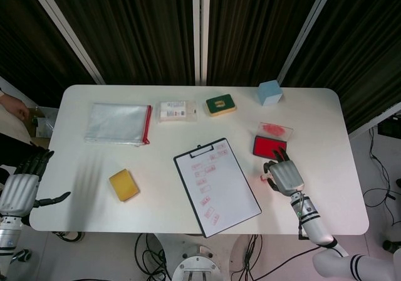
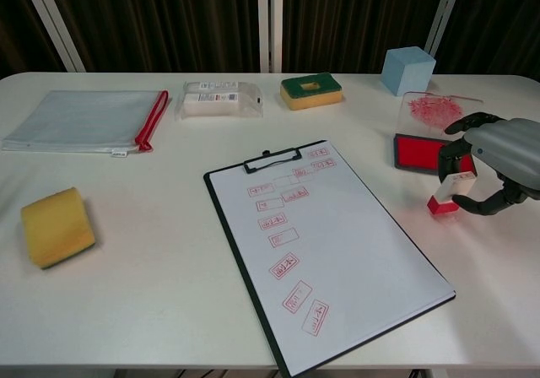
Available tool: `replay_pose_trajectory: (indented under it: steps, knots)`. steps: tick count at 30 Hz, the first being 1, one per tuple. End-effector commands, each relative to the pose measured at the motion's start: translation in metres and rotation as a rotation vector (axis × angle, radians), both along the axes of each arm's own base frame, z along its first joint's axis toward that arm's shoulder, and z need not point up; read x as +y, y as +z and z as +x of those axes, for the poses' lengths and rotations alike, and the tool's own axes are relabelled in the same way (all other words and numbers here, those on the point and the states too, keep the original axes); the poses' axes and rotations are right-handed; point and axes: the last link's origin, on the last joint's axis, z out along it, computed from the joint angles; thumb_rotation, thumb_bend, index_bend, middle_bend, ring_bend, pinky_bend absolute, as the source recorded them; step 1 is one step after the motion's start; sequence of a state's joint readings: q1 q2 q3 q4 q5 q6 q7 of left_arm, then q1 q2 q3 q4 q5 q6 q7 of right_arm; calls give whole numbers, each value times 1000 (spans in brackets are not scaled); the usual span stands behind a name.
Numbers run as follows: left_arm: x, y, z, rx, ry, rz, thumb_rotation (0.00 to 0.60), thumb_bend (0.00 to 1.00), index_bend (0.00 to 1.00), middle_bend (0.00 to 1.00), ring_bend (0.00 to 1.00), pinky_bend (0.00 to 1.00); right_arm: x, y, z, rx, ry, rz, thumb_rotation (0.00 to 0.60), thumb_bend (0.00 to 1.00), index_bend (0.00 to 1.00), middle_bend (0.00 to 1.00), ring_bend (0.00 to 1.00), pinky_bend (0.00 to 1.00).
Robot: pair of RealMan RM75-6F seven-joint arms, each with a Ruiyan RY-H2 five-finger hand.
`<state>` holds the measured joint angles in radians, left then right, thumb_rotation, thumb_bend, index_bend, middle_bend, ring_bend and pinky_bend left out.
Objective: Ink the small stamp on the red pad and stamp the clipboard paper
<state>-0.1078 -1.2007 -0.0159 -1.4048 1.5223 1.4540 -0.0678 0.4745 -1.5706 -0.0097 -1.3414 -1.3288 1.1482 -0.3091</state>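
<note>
My right hand (image 2: 494,165) is low over the table (image 2: 152,268), fingers curled around the small stamp (image 2: 445,197) — its red base on the tabletop just in front of the red pad (image 2: 419,152), right of the clipboard (image 2: 325,251). My left hand (image 1: 22,187) hangs off the table's left edge, fingers spread, holding nothing.

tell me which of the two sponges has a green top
The sponge at the table's far edge, between the packet and the blue cube. The other sponge, near the left front, is yellow on top with a green underside.
</note>
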Motion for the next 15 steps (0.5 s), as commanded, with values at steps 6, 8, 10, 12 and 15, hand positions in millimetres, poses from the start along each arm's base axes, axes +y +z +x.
replay_pose_trajectory:
  steps: [6, 8, 10, 12, 15]
  knots:
    - [0, 1, -1, 0, 1, 2, 317, 60, 35, 56, 100, 180, -2, -7, -6, 1, -18, 11, 600, 426, 671, 517, 101, 0]
    - [0, 1, -1, 1, 2, 3, 316, 60, 36, 56, 99, 180, -2, -7, -6, 6, -17, 16, 600, 416, 623, 484, 97, 0]
    - [0, 2, -1, 1, 2, 4, 318, 60, 36, 56, 99, 180, -2, -7, -7, 12, -18, 25, 600, 411, 564, 446, 91, 0]
    - [0, 2, -1, 1, 1, 3, 319, 60, 36, 56, 99, 180, -2, -7, -7, 17, -20, 37, 600, 409, 508, 407, 79, 0]
    - [1, 1, -1, 1, -1, 3, 317, 60, 35, 56, 99, 180, -1, -5, -7, 19, -19, 48, 600, 404, 421, 344, 44, 0]
